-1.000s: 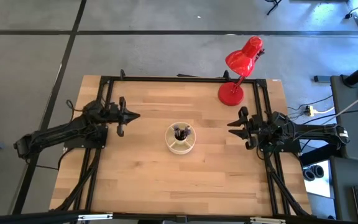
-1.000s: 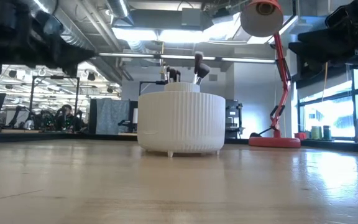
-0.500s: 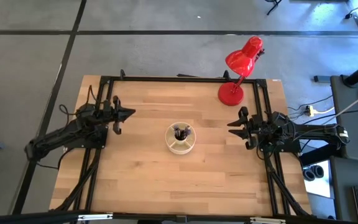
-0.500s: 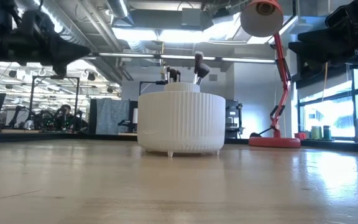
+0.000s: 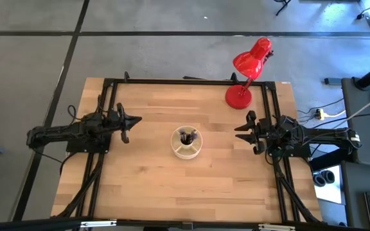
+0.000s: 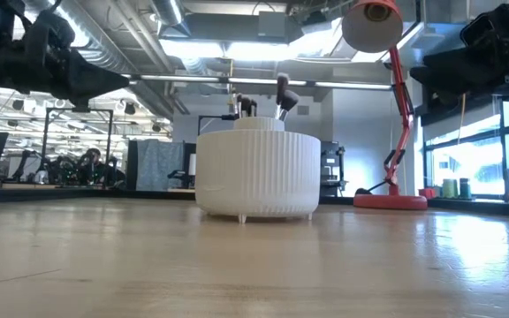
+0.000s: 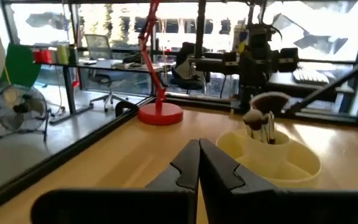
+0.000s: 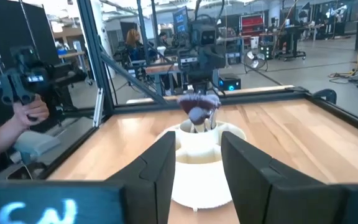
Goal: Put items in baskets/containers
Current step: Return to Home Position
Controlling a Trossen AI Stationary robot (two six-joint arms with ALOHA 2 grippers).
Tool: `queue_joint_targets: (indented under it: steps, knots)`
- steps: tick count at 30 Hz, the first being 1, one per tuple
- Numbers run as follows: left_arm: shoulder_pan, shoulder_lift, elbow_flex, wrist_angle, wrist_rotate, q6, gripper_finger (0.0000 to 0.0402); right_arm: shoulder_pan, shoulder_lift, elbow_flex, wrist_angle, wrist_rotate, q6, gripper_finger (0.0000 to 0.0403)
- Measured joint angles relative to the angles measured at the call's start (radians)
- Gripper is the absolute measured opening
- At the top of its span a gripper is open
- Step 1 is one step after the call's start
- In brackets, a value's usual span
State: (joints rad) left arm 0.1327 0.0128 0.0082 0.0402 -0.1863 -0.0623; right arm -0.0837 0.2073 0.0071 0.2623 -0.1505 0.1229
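Note:
The cream ribbed cup (image 5: 187, 144) stands on its base at the middle of the table. Several dark-handled brushes (image 5: 186, 136) stand upright in one of its compartments, heads up (image 6: 281, 94). No brush lies on the table in these views. My left gripper (image 5: 137, 119) hovers shut to the left of the cup, pointing at it; in the left wrist view its fingers (image 7: 199, 163) meet, with the cup (image 7: 278, 163) ahead. My right gripper (image 5: 237, 131) hovers open to the right of the cup, and the cup (image 8: 197, 163) shows between its fingers.
A red desk lamp stands by its round base (image 5: 239, 97) at the table's far right corner, head (image 5: 252, 58) leaning out beyond the far edge. A dark frame (image 5: 185, 81) rims the table. A person's hand with a controller (image 8: 23, 102) shows beyond the table.
My left arm has shifted its pose: its rear part has swung toward the table's far edge and the arm lies more level now. Its gripper has stayed shut, close to the same spot left of the cup. The cup and brushes have not moved.

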Motion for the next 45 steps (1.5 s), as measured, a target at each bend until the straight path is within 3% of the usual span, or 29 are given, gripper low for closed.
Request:
queue_joint_targets:
  steps: [13, 45]
  knots:
    - [-0.014, 0.002, 0.000, 0.082, -0.023, 0.240, 0.0008, 0.000, 0.000, 0.000, -0.029, 0.000, -0.022, 0.0129]
    - [-0.014, 0.003, 0.000, 0.091, -0.022, 0.233, 0.0009, 0.000, 0.000, 0.000, -0.029, 0.000, -0.023, 0.0129]
